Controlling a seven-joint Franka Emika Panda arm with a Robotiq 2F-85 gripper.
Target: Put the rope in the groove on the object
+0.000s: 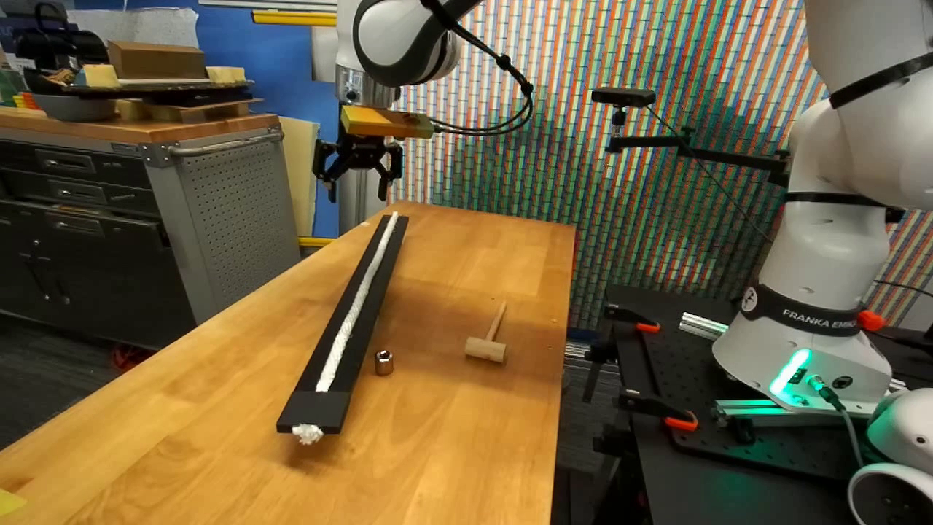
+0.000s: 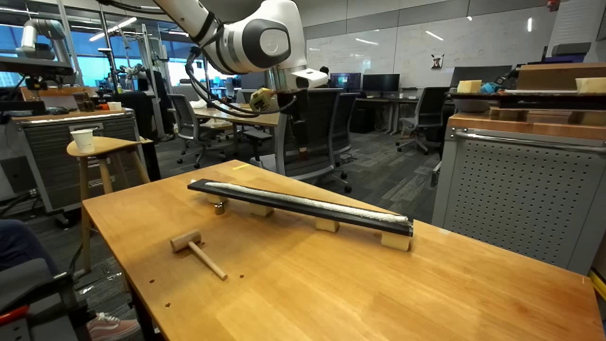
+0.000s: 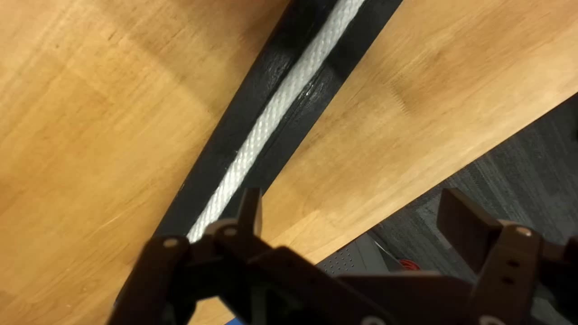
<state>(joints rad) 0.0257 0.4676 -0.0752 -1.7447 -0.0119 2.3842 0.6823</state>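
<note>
Jaws parted, pointing down | arm [image 2: 267, 45] bent, higher than bar [image 3: 242, 119] and rope [image 3: 279, 99]

The wrist view's top edge crops the rope [image 3: 272, 115]

Robot arms [image 2: 236, 45], a whiteboard [image 2: 426, 52] and monitors [image 2: 381, 82] show a robotics lab.

Tabletop [image 1: 466, 445]: bright, soft shadow under black bar [image 1: 364, 321]. Whiteboard [image 2: 421, 57]: streaks of glare. Gripper [image 3: 356, 217], wrist view: dark, slightly blurred.
</note>
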